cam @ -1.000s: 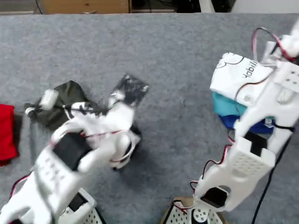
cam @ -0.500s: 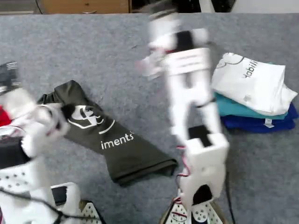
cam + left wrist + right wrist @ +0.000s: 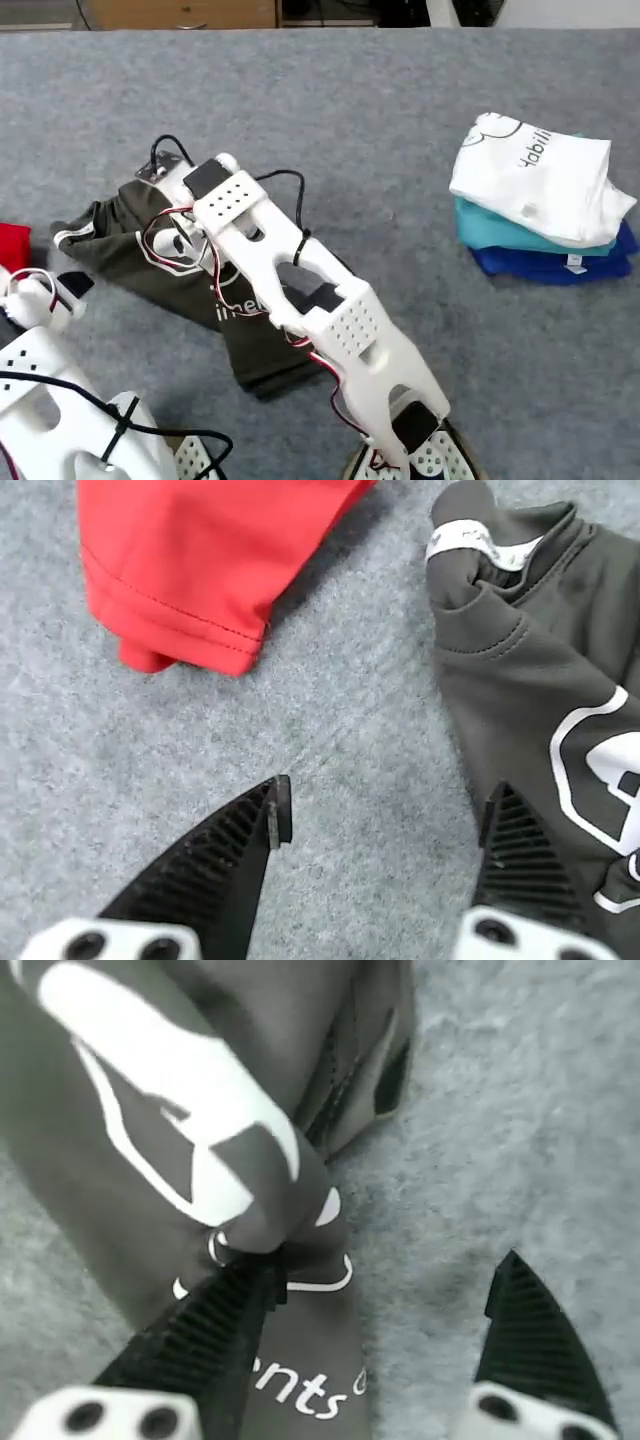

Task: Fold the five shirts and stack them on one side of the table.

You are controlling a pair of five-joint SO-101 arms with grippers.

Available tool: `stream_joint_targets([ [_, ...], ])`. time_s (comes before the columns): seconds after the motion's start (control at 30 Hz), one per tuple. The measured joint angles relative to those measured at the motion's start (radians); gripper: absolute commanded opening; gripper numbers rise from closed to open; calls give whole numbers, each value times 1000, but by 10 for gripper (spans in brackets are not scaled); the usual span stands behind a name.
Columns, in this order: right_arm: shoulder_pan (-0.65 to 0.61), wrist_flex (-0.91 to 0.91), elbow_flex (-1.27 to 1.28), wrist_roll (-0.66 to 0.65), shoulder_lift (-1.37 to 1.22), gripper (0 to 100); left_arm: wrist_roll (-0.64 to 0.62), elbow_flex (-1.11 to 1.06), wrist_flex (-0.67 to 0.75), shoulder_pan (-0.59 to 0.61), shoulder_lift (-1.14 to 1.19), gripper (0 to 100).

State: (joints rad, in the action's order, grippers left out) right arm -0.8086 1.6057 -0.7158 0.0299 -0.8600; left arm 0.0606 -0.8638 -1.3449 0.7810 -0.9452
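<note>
A dark olive shirt (image 3: 112,245) with a white logo lies left of centre, partly folded. My right arm (image 3: 250,235) stretches across it from the front. My right gripper (image 3: 390,1275) is open low over the logo, one finger touching a raised fold of the dark shirt (image 3: 150,1110). A red shirt (image 3: 10,250) lies at the left edge. My left gripper (image 3: 385,815) hovers open over bare carpet between the red shirt (image 3: 190,560) and the dark shirt's collar (image 3: 500,590). A white shirt (image 3: 530,175) tops a teal and a blue one, folded, at the right.
Grey carpet (image 3: 360,120) covers the table. The stack of three sits near the right edge. The left arm's body (image 3: 50,390) fills the front left corner. Open carpet lies at the back and between the dark shirt and the stack.
The right arm swung from the stack across the table onto the dark shirt. The left arm left the dark shirt and pulled back toward the red one. The dark shirt now lies partly folded.
</note>
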Motion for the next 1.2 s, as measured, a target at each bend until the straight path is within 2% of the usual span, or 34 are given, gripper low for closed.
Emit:
stream_joint_targets([
  [0.1, 0, 2, 0, 38, 0, 0, 0, -20, 0, 0, 0, 307],
  [0.17, 0, 21, 0, 43, 0, 32, 0, -32, 0, 0, 0, 307],
  [0.33, 18, 152, -46, 54, 2, 2, 0, -43, 3, 0, 0, 307],
  [0.53, 166, 158, -9, 54, 147, 2, 0, -89, 98, 0, 0, 307],
  [0.67, 272, 158, 173, 9, 382, 2, 0, -138, 181, -18, 0, 307],
  [0.77, 331, 160, 371, -32, 583, 2, -49, -166, 245, -94, 0, 307],
  [0.9, 427, 158, 684, -106, 829, 2, -147, -170, 301, -265, 0, 307],
  [1.07, 646, 109, 1016, -224, 1010, 4, -218, -173, 347, -499, 14, 307],
  [1.13, 718, 107, 1106, -296, 1045, 51, -245, -173, 367, -537, 57, 307],
  [1.2, 755, 107, 1158, -344, 1079, 177, -264, -173, 379, -539, 121, 307],
])
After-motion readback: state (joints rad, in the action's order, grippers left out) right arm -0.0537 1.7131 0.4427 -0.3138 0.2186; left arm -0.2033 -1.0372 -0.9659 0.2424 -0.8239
